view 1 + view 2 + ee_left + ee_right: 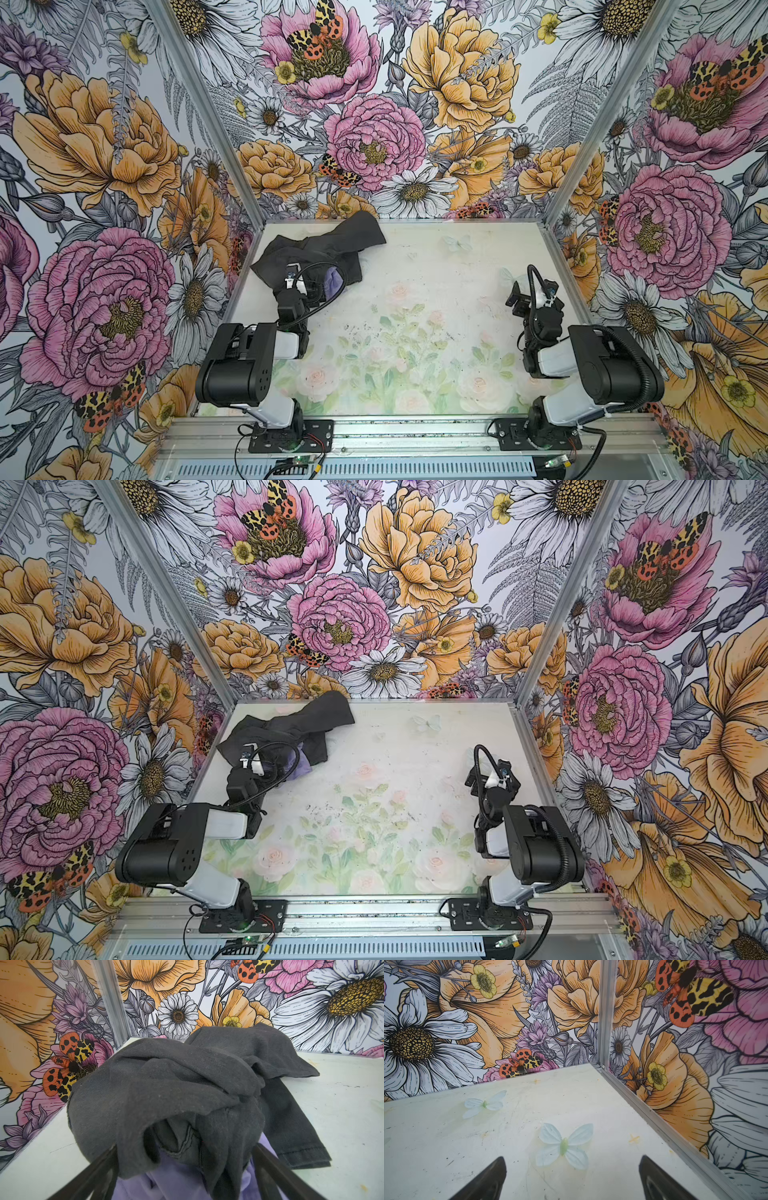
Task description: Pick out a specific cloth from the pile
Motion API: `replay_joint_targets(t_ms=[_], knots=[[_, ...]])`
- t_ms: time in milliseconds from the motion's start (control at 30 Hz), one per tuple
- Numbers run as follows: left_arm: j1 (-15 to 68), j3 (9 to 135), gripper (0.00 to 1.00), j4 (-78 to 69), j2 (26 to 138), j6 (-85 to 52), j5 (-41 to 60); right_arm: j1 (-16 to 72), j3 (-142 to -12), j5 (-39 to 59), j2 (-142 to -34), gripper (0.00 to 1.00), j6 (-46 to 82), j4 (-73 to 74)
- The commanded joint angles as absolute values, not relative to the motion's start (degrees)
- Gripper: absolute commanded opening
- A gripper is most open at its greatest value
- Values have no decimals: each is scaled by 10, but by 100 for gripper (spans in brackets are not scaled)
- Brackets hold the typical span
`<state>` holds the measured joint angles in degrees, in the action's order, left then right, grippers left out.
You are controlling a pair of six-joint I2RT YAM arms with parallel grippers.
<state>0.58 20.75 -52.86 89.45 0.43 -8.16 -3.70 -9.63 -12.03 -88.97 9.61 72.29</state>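
Note:
The pile [328, 245] [291, 725] of dark charcoal-grey garments lies in the far left corner of the table, and it fills the left wrist view [187, 1084]. The lavender cloth [336, 279] [302, 766] pokes out at the pile's near edge, mostly under grey folds. My left gripper [318, 286] [185, 1147] is open at that edge. Its two fingers stand wide apart on either side of the lavender cloth [166, 1180] and a hanging grey fold. My right gripper [517, 297] [572, 1159] hovers open over bare table at the right, holding nothing.
Flowered walls with aluminium posts [232, 166] [605, 1012] close the table on three sides, and the pile sits close to the left wall. The table top [436, 270] bears printed pale butterflies [563, 1146]. The arm bases sit on the front rail [415, 432].

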Motion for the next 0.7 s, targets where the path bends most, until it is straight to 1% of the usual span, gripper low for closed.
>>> replay_joint_targets(t_ms=[0, 467, 533, 667], knots=[[4, 215, 99, -542, 889, 9, -77, -38, -100, -126, -892, 99, 107, 742], [0, 217, 99, -538, 889, 5, -68, -38, -103, -121, -892, 99, 105, 738], [-3, 217, 99, -538, 889, 4, -64, -38, -110, -114, -890, 99, 104, 722], [-3, 217, 99, -539, 889, 4, -64, -35, -143, -100, -880, 100, 94, 645]])
